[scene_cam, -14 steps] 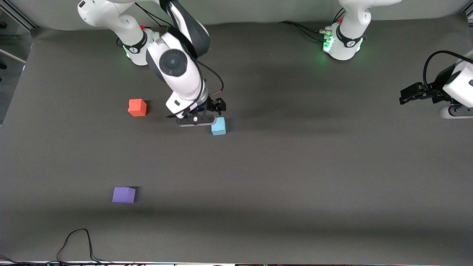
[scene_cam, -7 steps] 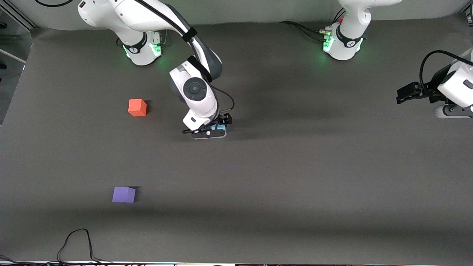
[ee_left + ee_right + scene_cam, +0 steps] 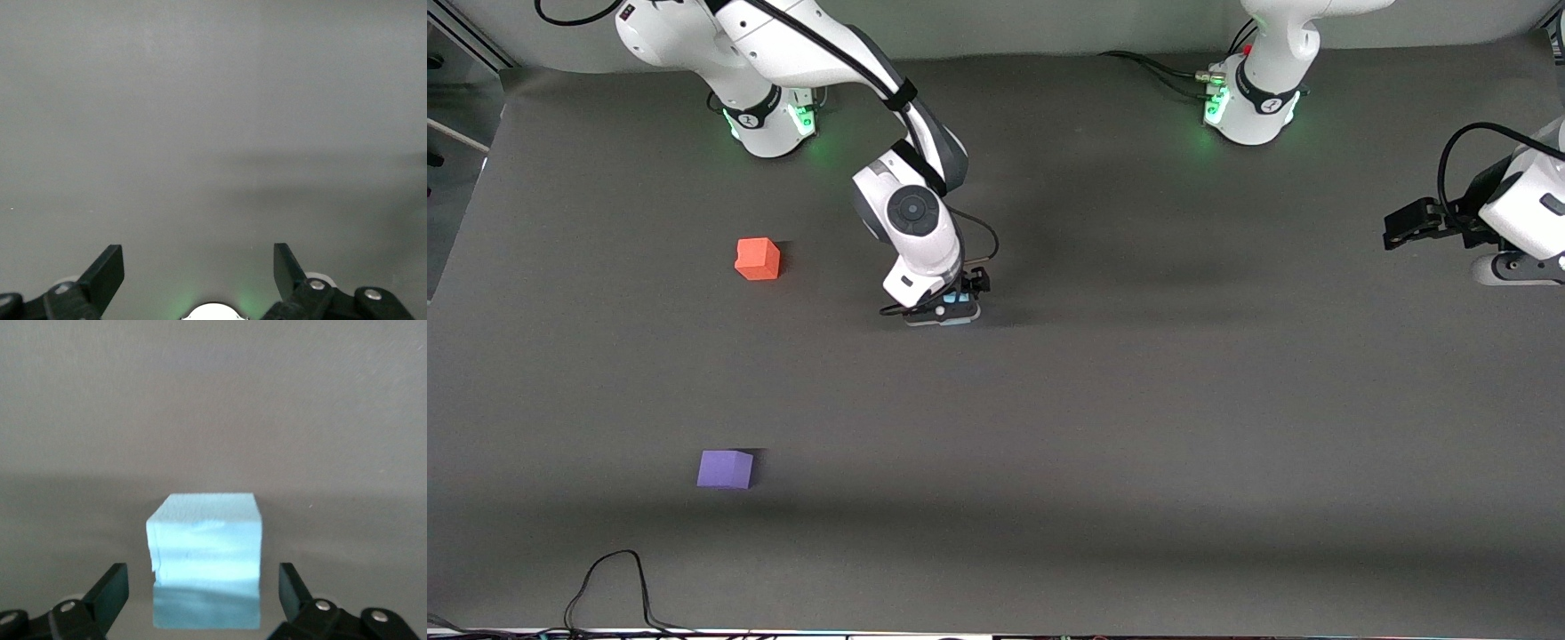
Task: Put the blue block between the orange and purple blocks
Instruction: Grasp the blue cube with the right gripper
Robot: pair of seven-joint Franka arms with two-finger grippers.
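Note:
The blue block (image 3: 203, 553) rests on the dark mat, mostly hidden under my right hand in the front view (image 3: 959, 317). My right gripper (image 3: 950, 313) is low over it, open, with one finger on each side and a gap to each; it also shows in the right wrist view (image 3: 203, 590). The orange block (image 3: 758, 259) sits toward the right arm's end. The purple block (image 3: 725, 469) lies nearer the front camera than the orange one. My left gripper (image 3: 1405, 227) waits open and empty at the left arm's end of the table (image 3: 199, 267).
A black cable (image 3: 609, 582) loops on the mat at the edge nearest the front camera. Both arm bases (image 3: 769, 120) (image 3: 1254, 102) stand at the edge farthest from the front camera.
My right gripper has moved from beside the blue block to directly over it and come down around it. The left arm has barely moved.

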